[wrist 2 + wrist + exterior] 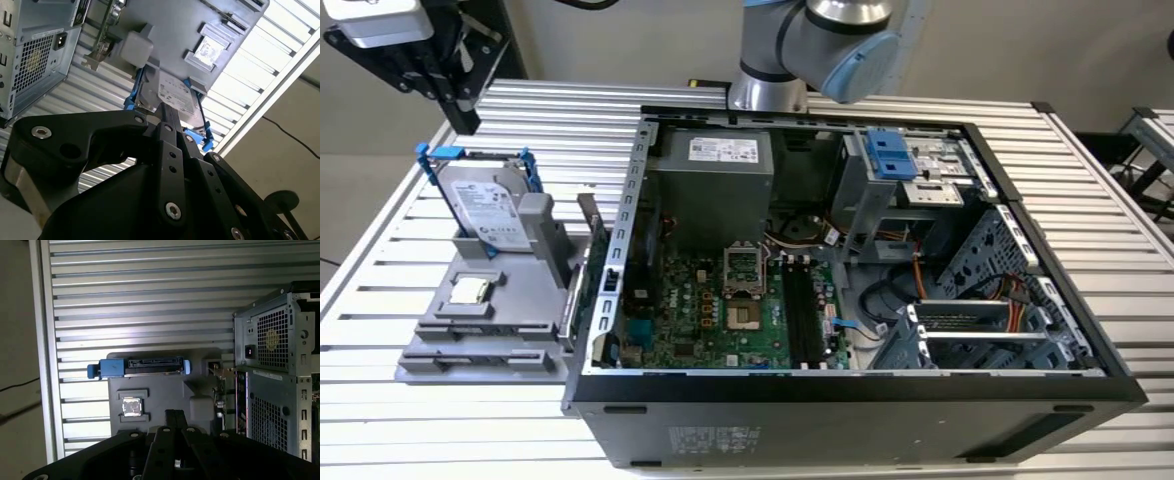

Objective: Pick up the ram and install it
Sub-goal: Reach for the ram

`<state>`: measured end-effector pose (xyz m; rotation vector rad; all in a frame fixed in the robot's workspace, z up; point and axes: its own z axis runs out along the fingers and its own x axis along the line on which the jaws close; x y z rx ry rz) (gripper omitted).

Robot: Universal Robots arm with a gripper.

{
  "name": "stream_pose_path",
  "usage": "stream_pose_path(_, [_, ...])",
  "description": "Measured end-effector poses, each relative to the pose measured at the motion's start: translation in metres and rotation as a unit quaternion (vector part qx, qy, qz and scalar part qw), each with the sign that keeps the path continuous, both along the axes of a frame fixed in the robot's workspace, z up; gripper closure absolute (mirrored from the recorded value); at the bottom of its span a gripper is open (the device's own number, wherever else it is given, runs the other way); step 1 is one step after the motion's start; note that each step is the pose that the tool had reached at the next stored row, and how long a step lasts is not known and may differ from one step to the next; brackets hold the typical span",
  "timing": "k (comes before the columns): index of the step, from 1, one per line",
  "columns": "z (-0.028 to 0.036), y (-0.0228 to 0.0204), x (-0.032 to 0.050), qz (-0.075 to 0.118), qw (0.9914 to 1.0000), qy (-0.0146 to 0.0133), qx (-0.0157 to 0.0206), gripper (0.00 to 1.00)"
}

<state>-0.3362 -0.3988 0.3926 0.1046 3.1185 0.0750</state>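
Where the gripper (173,414) hangs: above the grey holder (165,372), touching nothing.
fingers (169,131): black jointed bars, tips pressed together with nothing between them.
ram (590,228): thin dark sticks, in the long slots at the holder's end away from the hard drive; seen in the exterior view.
holder contents: matte moulded block with recesses; a hard drive (487,205) in a blue frame stands upright in it, and a small square silver chip (467,290) lies flat in a pocket.
case contents: dark sheet-metal tower on its side, open on top; green motherboard (707,320) with long black slots (803,318).
table (1107,230): ribbed aluminium slats.
room: narrow gap between holder and case; bare slats on the holder's other sides.
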Motion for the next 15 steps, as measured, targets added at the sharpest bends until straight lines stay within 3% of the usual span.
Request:
stream_pose_path(6, [0.0, -0.0013, -0.0008, 0.0, 1.0, 0.0, 0.0, 1.0])
stream_pose_path(15, [-0.0003, -0.0117, -0.0033, 0.0, 1.0, 0.0, 0.0, 1.0])
